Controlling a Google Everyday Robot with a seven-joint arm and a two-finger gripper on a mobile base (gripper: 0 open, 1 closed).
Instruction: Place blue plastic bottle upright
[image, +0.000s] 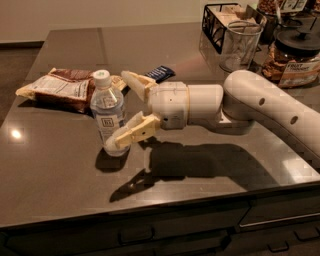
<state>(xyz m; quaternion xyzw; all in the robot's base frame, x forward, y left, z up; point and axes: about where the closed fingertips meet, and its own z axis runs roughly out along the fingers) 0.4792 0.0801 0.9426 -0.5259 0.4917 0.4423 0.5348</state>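
Note:
The blue plastic bottle (107, 116), clear with a white cap and a pale label, stands upright on the dark table (60, 180) at the left of centre. My gripper (125, 109) reaches in from the right, just beside the bottle, with its jaws spread wide. The far finger (137, 83) is behind and clear of the bottle. The near finger (133, 133) is in front of the bottle.
A brown and white snack bag (57, 88) lies just left of and behind the bottle. A dark blue wrapper (160, 73) lies behind the gripper. A glass cup (240, 46), a black wire basket (216, 22) and a labelled jar (294, 61) stand at the back right.

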